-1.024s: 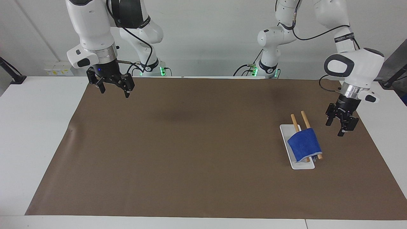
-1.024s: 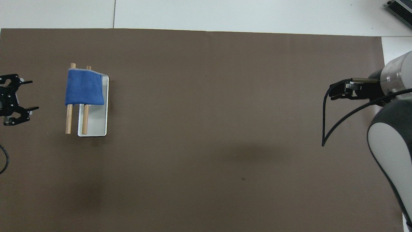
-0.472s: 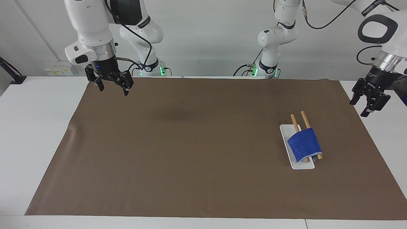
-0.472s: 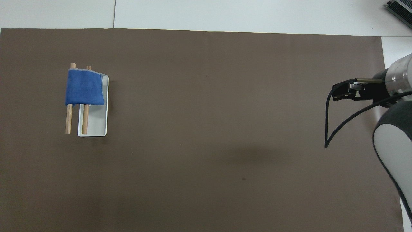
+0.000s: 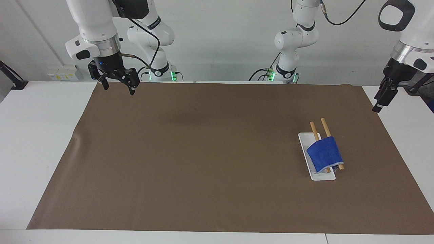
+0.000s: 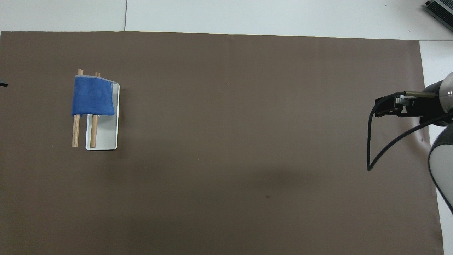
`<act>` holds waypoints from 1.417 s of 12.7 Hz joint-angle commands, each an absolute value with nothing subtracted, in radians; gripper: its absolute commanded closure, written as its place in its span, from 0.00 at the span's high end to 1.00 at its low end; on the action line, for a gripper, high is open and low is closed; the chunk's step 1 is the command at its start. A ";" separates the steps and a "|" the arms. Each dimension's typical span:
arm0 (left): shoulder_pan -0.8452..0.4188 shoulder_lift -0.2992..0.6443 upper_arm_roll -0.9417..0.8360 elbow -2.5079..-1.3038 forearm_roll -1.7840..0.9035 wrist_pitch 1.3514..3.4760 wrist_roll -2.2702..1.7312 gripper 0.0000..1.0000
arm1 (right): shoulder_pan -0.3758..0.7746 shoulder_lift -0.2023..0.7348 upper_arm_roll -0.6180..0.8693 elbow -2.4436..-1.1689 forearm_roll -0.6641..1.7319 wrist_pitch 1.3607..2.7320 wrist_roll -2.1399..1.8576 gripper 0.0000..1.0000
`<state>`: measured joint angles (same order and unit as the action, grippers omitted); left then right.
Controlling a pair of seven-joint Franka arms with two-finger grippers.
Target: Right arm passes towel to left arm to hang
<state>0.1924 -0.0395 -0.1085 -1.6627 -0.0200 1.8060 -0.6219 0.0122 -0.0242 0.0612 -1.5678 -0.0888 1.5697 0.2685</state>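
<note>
The royal-blue towel (image 5: 324, 154) hangs draped over two wooden bars (image 5: 324, 126) of a rack with a white base (image 5: 304, 142), toward the left arm's end of the table. It also shows in the overhead view (image 6: 93, 96). My left gripper (image 5: 383, 98) is empty, raised over the mat's edge at the left arm's end, well clear of the rack and nearly out of the overhead view. My right gripper (image 5: 117, 87) is open and empty, raised over the mat's corner near its own base, and also shows in the overhead view (image 6: 380, 108).
A brown mat (image 5: 203, 152) covers most of the white table (image 5: 34, 142). The rack's bars (image 6: 75, 132) jut out past the towel toward the robots. A black cable (image 6: 371, 148) loops down from the right wrist.
My left gripper has risen and drawn back from beside the rack to the mat's edge, turning edge-on. My right gripper has barely moved. The towel has not moved.
</note>
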 commanded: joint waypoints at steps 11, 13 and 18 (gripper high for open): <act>0.110 -0.063 -0.109 -1.644 0.026 1.672 0.017 0.83 | 0.074 -0.044 -0.026 -1.583 -0.028 1.543 0.255 1.00; 0.065 -0.063 -0.110 -1.644 0.023 1.666 0.014 0.83 | 0.074 -0.044 -0.026 -1.583 -0.009 1.542 0.209 1.00; -0.047 -0.063 -0.118 -1.640 0.008 1.660 -0.046 0.84 | 0.071 -0.044 -0.029 -1.585 -0.009 1.545 0.179 1.00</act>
<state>-0.0028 -0.0561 -0.1240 -1.6518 0.0055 1.6817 -0.0119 0.0737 -0.0272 -0.0212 -1.5697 -0.0252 1.5556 0.2064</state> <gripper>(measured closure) 0.159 0.000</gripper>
